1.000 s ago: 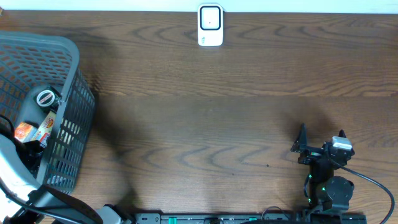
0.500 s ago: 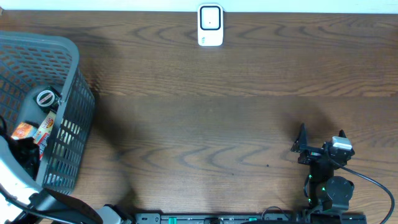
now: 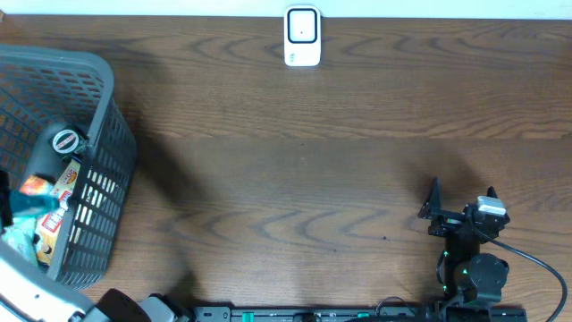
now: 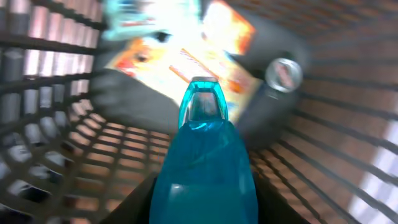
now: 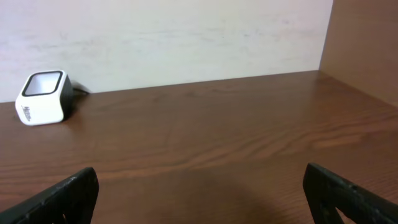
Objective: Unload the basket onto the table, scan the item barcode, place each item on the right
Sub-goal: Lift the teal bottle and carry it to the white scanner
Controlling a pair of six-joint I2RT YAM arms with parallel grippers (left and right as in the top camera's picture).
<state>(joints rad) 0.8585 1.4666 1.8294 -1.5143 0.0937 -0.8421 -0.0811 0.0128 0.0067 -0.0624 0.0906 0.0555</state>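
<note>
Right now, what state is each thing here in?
barcode scanner: upright, nothing in front of it.
basket: upright, with items inside.
blue item: gripped, inside the basket.
left gripper: shut on the blue item.
orange packet: lying in the basket, not gripped.
silver-capped container: in the basket, not gripped.
right gripper: open, empty.

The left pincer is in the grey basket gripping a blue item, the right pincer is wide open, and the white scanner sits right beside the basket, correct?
No. The overhead view shows the white scanner standing apart from the grey basket, at the far edge of the table, midway across. The rest holds: left pincer in the basket gripping the blue item, right pincer wide open.
</note>
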